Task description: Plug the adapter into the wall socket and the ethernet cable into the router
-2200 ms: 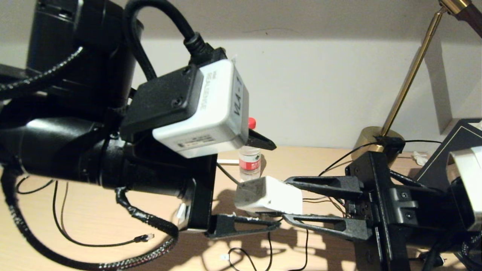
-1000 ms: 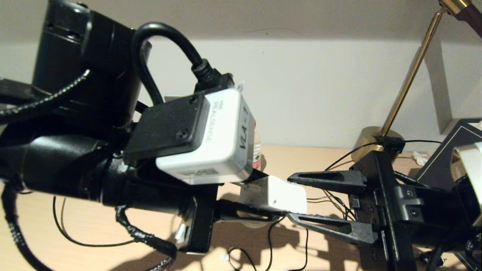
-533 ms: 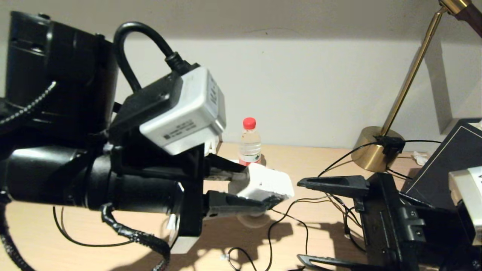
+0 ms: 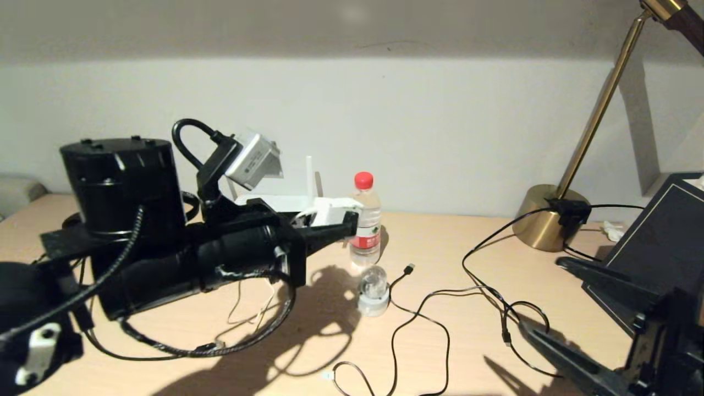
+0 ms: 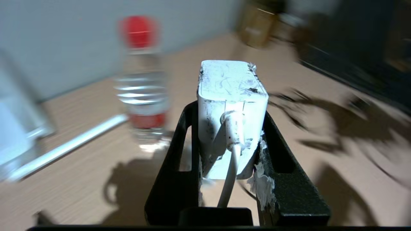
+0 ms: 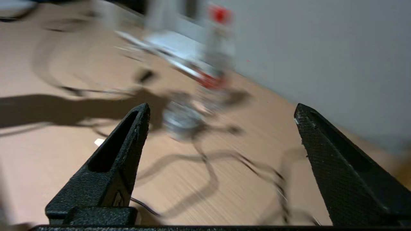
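Item: adapter point(image 5: 231, 96), clamped in left end effector point(image 4: 344, 223), held above the surface beside a bottle point(image 4: 366, 220), near the router point(image 4: 275, 202).
Right end effector point(image 6: 221, 128): spread wide, empty, low at right.
Socket: not in view.
Risks: cord point(image 5: 229, 173) may snag; grip looks shallow, possibly slipping on insertion.

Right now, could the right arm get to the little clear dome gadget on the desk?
Probably yes. The right gripper is open and empty, and the dome gadget sits on bare desk with only thin cables near it.
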Available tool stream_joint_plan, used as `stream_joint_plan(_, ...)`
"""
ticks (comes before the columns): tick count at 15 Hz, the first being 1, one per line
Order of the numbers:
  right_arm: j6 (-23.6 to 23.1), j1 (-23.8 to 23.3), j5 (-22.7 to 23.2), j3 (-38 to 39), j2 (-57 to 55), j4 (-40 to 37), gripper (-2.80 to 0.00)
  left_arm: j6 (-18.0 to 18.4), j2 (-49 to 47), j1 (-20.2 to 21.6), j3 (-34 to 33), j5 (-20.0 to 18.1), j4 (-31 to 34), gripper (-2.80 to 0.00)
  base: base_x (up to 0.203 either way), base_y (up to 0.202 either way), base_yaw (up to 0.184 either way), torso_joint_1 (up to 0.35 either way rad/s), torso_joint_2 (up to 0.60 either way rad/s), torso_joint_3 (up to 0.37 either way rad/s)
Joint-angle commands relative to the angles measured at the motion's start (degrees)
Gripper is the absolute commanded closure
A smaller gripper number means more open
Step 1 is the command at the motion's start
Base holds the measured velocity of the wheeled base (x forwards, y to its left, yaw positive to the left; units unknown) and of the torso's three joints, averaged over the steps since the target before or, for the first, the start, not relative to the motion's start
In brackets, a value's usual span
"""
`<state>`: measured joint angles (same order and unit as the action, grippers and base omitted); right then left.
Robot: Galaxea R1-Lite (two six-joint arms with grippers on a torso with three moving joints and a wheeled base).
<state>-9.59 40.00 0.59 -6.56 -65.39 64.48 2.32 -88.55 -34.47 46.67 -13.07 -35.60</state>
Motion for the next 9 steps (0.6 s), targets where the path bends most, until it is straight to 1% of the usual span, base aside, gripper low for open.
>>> stream_joint_plan(1,0.55,-0.06,-15.03,3.91,8.99,-2.99,-2.8,-2.99,-7.87,1.25,-3.83,8.17,-16.16,0.0,0.0,0.0,0.0,0.0,0.0,0.0)
stream_joint_plan(2,1.6,-0.19,-20.7,5.12,12.36,-7.04,-2.8,-4.17,-11.11,1.4,-5.69,11.16,-22.03,0.0,0.0,0.0,0.0,0.0,0.0,0.0)
stream_joint_plan(3,2.51,-1.17,-24.48,5.77,15.87,-11.37,-2.8,-4.62,-14.54,1.38,-7.08,13.44,-27.38,0.0,0.0,0.0,0.0,0.0,0.0,0.0)
stream_joint_plan(4,3.06,-4.16,-26.38,6.06,19.79,-15.71,-2.8,-4.65,-18.27,1.29,-8.21,15.99,-32.85,0.0,0.0,0.0,0.0,0.0,0.0,0.0)
stream_joint_plan(5,3.37,-8.54,-27.48,6.07,23.4,-19.93,-2.8,-4.6,-21.79,1.26,-9.09,18.43,-38.07,0.0,0.0,0.0,0.0,0.0,0.0,0.0)
stream_joint_plan(7,3.76,-17.7,-28.64,5.51,29.41,-26.4,-2.8,-4.44,-28.39,1.45,-9.97,21.25,-46.46,0.0,0.0,0.0,0.0,0.0,0.0,0.0)
stream_joint_plan(9,3.86,-26.29,-29.02,5.3,34.54,-30.6,-2.8,-4.04,-33.04,1.53,-10.71,23.12,-51.24,0.0,0.0,0.0,0.0,0.0,0.0,0.0)
